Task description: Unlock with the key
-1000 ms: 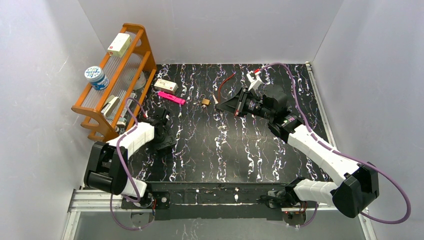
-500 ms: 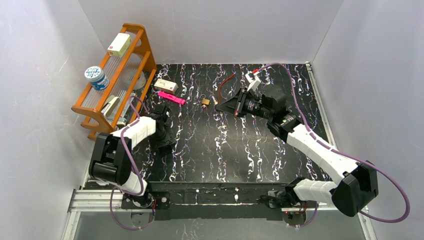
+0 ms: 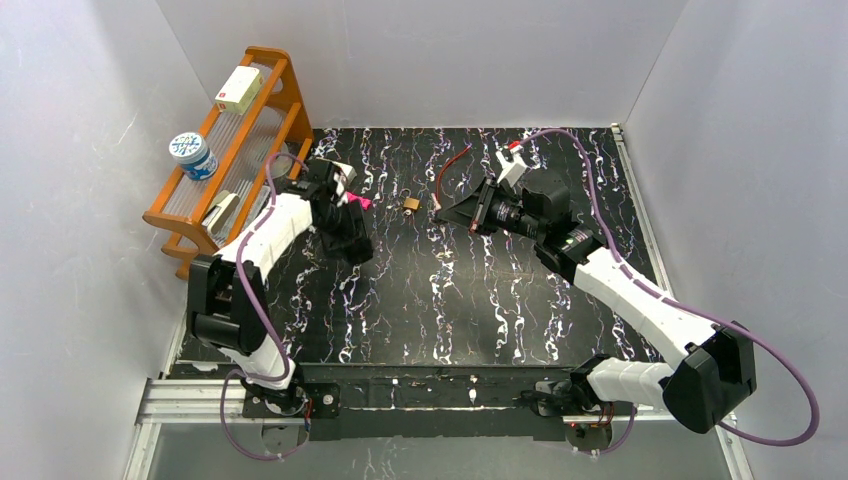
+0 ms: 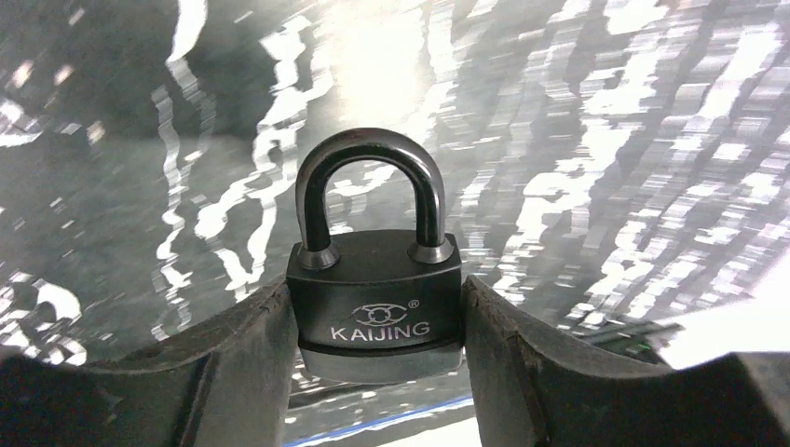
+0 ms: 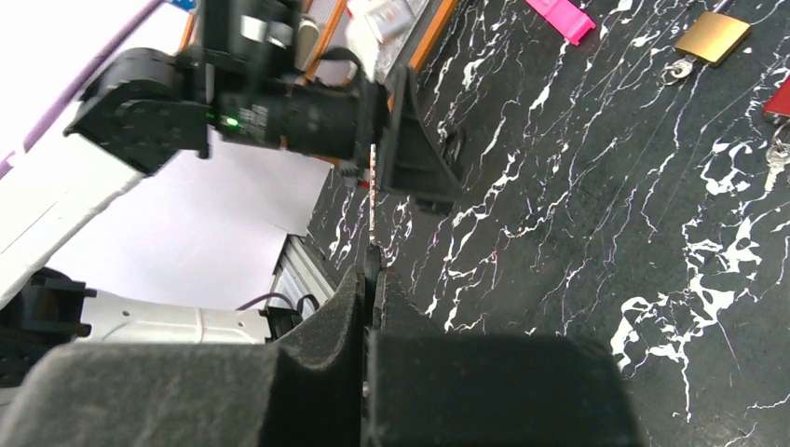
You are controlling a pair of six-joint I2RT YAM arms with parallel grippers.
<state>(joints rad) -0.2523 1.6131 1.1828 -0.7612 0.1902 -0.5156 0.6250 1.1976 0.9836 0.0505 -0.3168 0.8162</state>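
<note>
Key (image 5: 373, 191): thin blade, seen edge-on in the right wrist view, sticking out past the fingertips of the right gripper (image 5: 374, 276). Fingers pressed together on it; held above the table (image 3: 480, 300), not touching it. Teeth and head cannot be made out.

Right gripper, overhead (image 3: 441, 212): reaches toward the left, over the far middle of the table.

Black padlock (image 4: 377, 279): marked KAIJING, upright, body clamped at both sides by the left gripper (image 4: 375, 300). Shackle closed, both legs seated in the body. Keyhole hidden.

Left gripper, overhead (image 3: 350, 238): over the far left of the table, near the rack (image 3: 262, 120), well apart from the right gripper.

Brass padlock (image 3: 411, 204): lying flat on the table between the two grippers, touched by neither.

Pink strip (image 3: 356, 201): flat on the table, just beside the left arm.

Red cord (image 3: 450, 165): on the table, beyond the right gripper.
</note>
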